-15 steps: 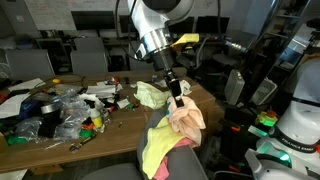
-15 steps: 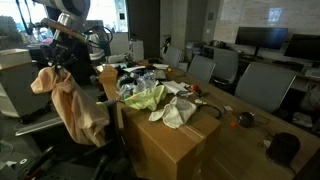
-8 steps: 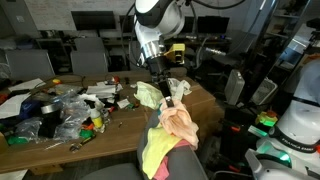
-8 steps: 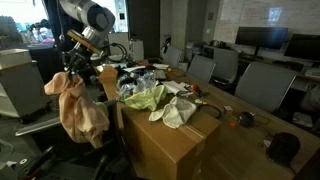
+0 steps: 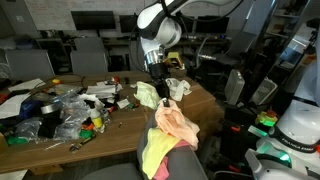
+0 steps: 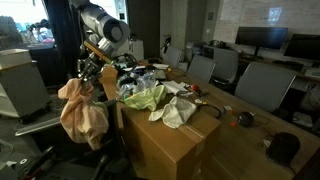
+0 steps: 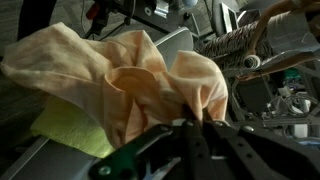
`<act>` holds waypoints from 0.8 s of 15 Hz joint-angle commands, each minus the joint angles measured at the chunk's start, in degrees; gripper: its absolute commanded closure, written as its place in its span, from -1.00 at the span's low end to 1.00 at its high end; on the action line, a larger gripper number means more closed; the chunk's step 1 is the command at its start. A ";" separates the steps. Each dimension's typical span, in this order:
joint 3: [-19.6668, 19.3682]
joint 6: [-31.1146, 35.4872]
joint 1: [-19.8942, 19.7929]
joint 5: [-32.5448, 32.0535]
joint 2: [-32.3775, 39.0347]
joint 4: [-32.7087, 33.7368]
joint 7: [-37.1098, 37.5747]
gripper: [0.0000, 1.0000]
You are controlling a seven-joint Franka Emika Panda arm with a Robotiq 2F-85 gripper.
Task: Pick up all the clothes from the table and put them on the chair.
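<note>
Clamping the tool [image 5: 165, 99] on a crumpled peach fabric cloth [image 5: 177, 125], we are holding it over a dark grey chair [image 5: 187, 162].

Cloth [image 5: 178, 126] over chair [image 5: 192, 161], just beside table [image 5: 122, 126].

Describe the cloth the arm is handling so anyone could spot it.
From the wooden table, look to the chair beside it. The peach cloth draped on the chair, held by the fingers, is it; a yellow-green cloth lies under it.

Peach cloth [image 5: 178, 125] hangs over chair [image 5: 187, 160]; green cloth [image 5: 149, 95] on table [image 5: 112, 130].
</note>
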 commanded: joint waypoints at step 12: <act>-0.55 4.23 -0.18 -1.06 -1.29 0.84 7.29 -0.57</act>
